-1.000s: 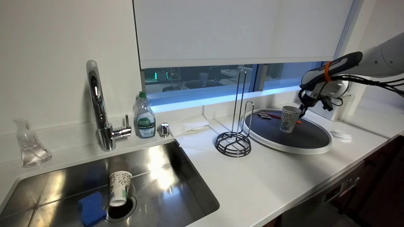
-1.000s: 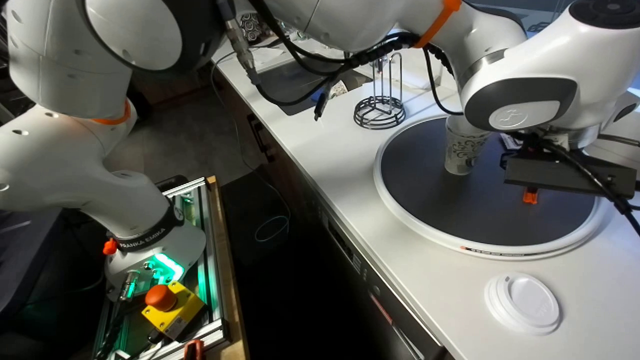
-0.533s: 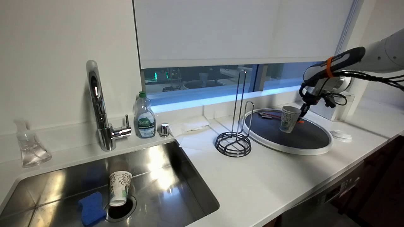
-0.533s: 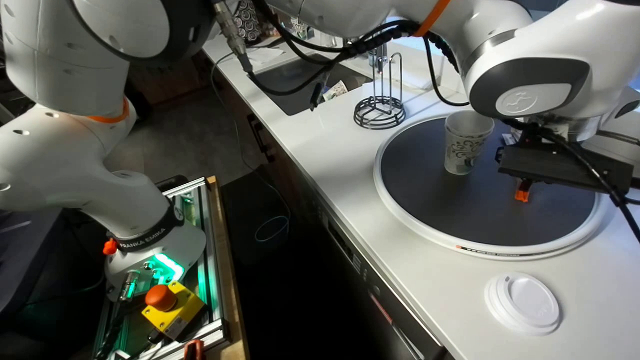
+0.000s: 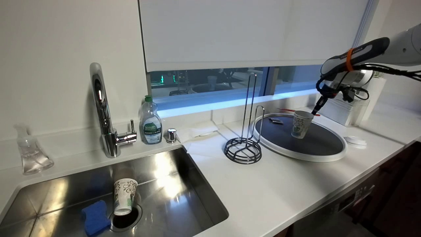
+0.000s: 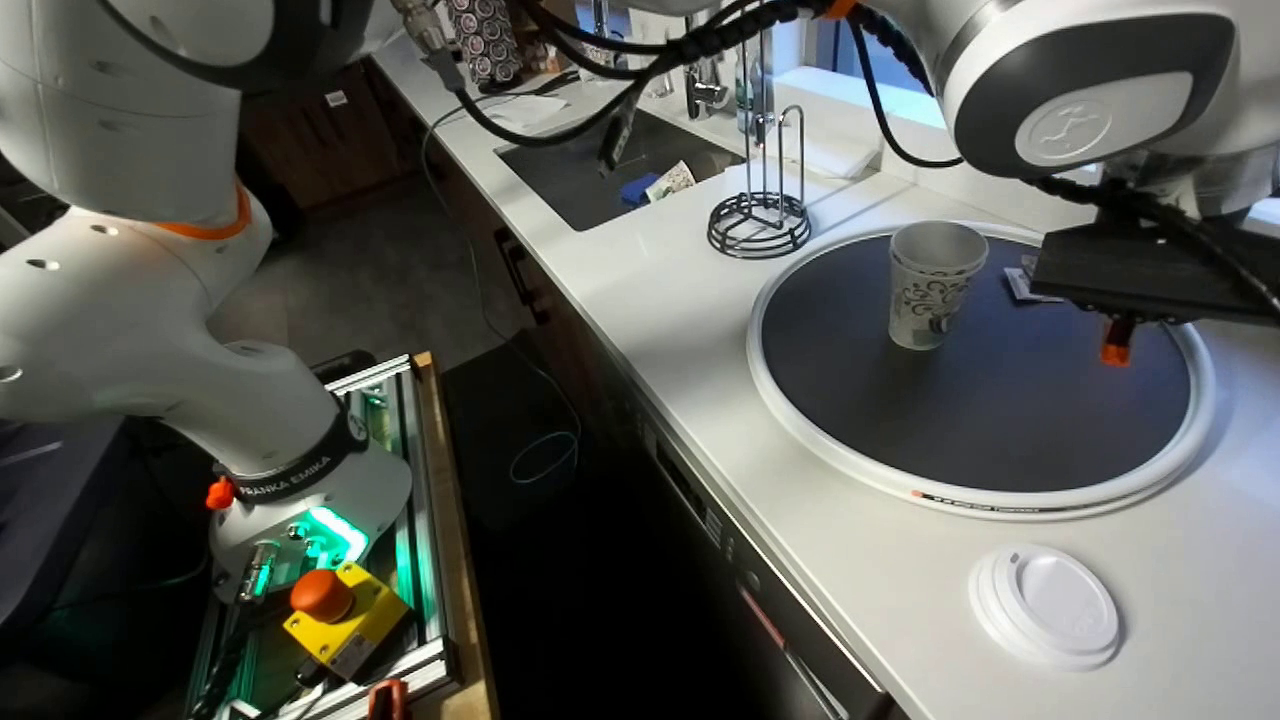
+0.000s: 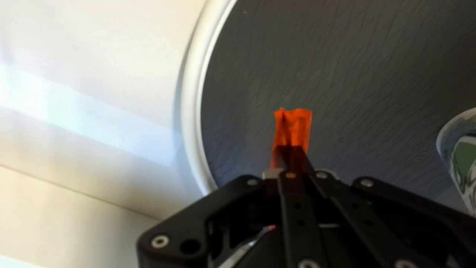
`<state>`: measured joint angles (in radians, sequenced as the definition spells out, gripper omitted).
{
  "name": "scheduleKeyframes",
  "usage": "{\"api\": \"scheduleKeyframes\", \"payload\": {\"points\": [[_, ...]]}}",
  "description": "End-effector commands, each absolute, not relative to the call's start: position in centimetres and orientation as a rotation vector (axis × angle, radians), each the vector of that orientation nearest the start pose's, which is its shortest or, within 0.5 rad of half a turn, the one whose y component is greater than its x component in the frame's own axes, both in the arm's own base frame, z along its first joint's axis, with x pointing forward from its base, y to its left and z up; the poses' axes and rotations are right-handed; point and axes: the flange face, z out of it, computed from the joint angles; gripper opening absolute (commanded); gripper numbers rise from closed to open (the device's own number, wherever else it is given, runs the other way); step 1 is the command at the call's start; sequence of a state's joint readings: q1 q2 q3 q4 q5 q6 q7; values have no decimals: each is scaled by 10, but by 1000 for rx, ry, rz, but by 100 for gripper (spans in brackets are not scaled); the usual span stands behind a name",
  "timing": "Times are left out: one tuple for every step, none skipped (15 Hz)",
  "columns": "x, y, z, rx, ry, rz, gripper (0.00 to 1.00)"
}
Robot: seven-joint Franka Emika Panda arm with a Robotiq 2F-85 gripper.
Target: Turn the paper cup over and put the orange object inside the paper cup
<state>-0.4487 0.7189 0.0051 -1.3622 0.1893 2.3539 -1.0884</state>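
Observation:
A whitish paper cup with a swirl print (image 5: 301, 124) stands upright, rim up, on the round dark tray (image 5: 324, 143). It also shows in an exterior view (image 6: 930, 290), with a second edge inside its rim, and partly at the right edge of the wrist view (image 7: 470, 163). The slim orange-red object (image 5: 285, 110) is held off the tray. Its orange end (image 7: 297, 126) points out beyond my fingertips in the wrist view. My gripper (image 5: 313, 113) is shut on it, beyond the cup's far side, apart from the cup. Part of the object is hidden behind the fingers.
Small white packets (image 6: 1028, 283) lie on the tray. A wire holder (image 5: 243, 150) stands beside the tray, and white lids (image 6: 1050, 605) lie on the counter. Another printed cup (image 5: 125, 196) and a blue sponge (image 5: 95, 218) are in the sink. A white box (image 5: 343, 110) stands behind the tray.
The gripper has lifted the orange object off the tray, rising and shifting away from the cup. The cup on the tray has not moved.

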Motion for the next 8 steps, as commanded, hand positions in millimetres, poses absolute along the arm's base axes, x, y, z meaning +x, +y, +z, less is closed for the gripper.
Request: {"api": "scheduleKeyframes", "payload": {"points": [[679, -325, 350, -3090, -816, -568, 0], [678, -325, 356, -3089, -828, -591, 0], [676, -326, 363, -3079, -856, -608, 0], [674, -328, 371, -3079, -897, -629, 0], [672, -330, 378, -3068, -949, -656, 0], [670, -332, 385, -3056, -996, -685, 0], [668, -334, 390, -3029, -1033, -722, 0], [665, -335, 395, -2991, -1059, -760, 0]]}}
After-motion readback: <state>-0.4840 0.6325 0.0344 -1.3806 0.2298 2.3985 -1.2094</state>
